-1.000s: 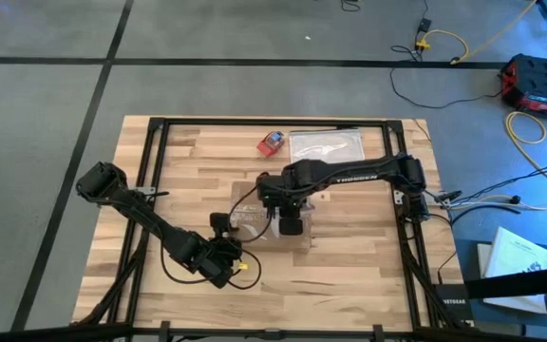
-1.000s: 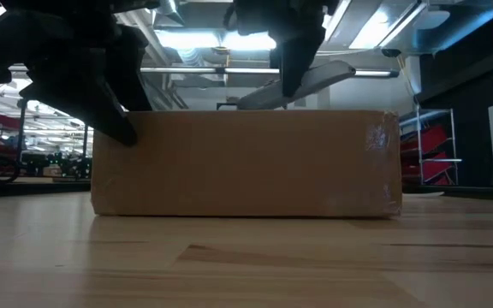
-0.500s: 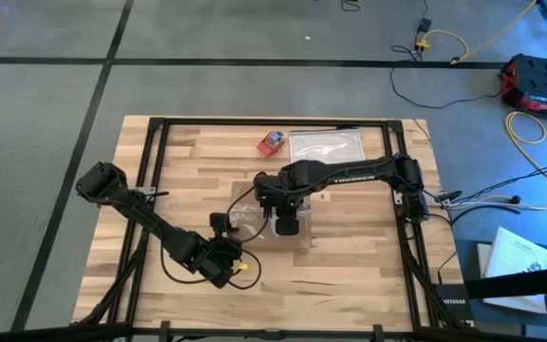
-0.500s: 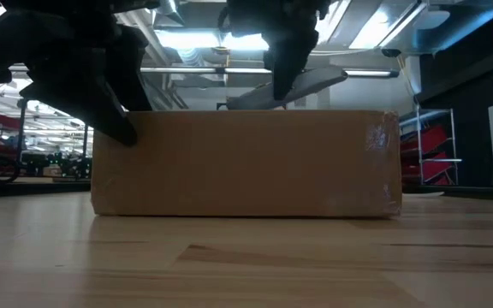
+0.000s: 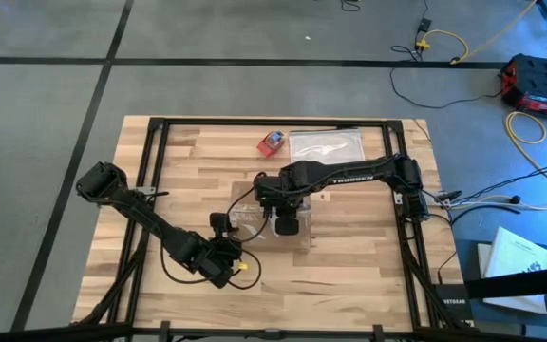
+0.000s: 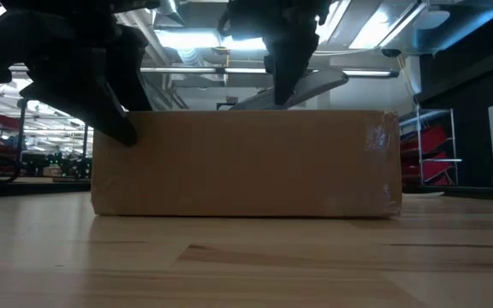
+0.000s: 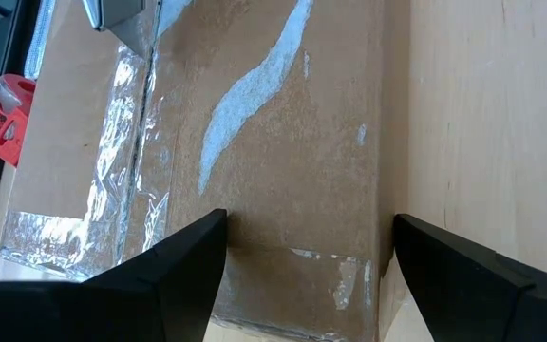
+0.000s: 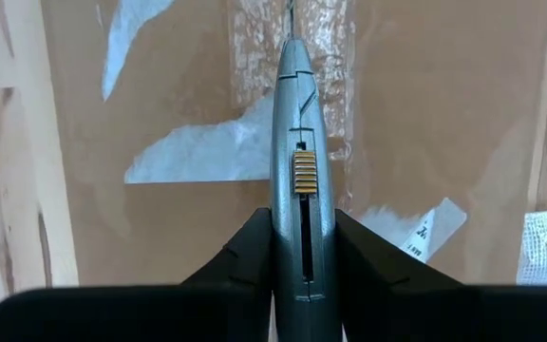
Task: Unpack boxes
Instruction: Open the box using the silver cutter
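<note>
Both arms are dark, nearly black, built of rounded joint housings linked by slimmer segments. The right arm (image 5: 349, 175) carries white lettering along its long upper link. The left arm (image 5: 150, 220) has thin black cables looping near its wrist and a small yellow fitting there. The fingers (image 7: 183, 271) are flat, matte black wedges with angled edges.

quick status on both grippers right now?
Left gripper: open, fingers straddling one end of the cardboard box, not squeezing it.
Right gripper: shut on a grey utility knife, tip on the box's tape seam.
</note>
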`<action>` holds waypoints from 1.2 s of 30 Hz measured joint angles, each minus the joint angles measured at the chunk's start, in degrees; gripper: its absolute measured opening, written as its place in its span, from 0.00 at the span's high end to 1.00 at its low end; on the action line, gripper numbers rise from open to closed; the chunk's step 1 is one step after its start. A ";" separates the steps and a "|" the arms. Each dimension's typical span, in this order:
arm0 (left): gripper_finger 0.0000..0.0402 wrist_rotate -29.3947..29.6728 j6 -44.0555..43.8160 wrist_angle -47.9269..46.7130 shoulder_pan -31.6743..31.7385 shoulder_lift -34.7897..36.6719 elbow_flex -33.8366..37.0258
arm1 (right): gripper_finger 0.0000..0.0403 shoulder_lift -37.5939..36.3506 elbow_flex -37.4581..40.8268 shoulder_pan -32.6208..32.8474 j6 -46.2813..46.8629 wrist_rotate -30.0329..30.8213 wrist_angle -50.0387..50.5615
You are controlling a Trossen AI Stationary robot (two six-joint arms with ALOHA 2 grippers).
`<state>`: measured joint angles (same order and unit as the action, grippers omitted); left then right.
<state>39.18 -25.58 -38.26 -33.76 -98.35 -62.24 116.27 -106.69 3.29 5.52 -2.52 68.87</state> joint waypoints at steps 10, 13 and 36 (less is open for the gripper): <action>0.30 0.00 0.00 0.00 0.00 0.00 0.00 | 0.84 0.02 0.00 -0.04 0.04 0.00 0.29; 0.30 0.00 0.00 0.00 0.00 0.00 -0.01 | 0.84 0.02 0.00 -0.07 0.10 -0.04 0.55; 0.30 -0.01 0.00 0.13 0.00 0.00 0.00 | 0.84 1.01 0.00 0.07 0.17 -0.22 5.15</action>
<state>39.17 -25.58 -38.13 -33.76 -98.35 -62.24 117.27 -106.69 3.36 5.69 -2.74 74.02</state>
